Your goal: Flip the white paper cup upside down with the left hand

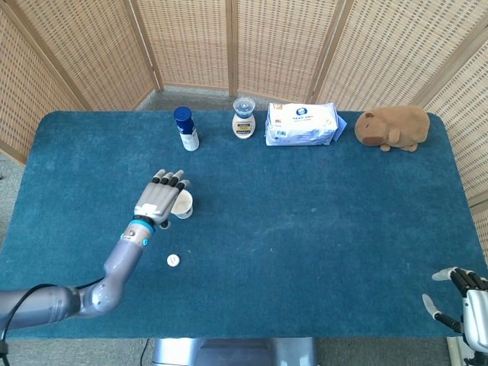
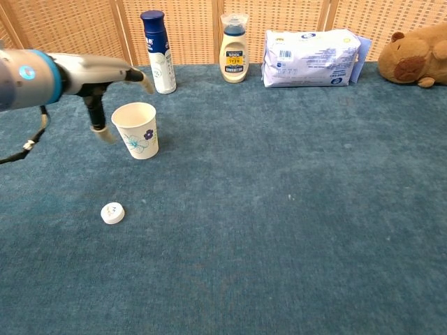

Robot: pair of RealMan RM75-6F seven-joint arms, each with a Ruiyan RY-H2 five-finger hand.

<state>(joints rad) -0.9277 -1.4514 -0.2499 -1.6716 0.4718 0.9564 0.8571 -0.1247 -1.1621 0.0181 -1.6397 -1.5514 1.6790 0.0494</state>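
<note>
The white paper cup with a small flower print stands upright, mouth up, on the blue table; the head view shows it partly hidden by my left hand. My left hand is just left of the cup with fingers stretched out and apart, holding nothing. In the chest view the left hand reaches in from the left, fingers above the rim, thumb hanging down beside the cup. My right hand sits open at the table's near right corner.
A small white cap lies on the table in front of the cup. Along the far edge stand a blue-capped bottle, a cream bottle, a wipes pack and a brown plush toy.
</note>
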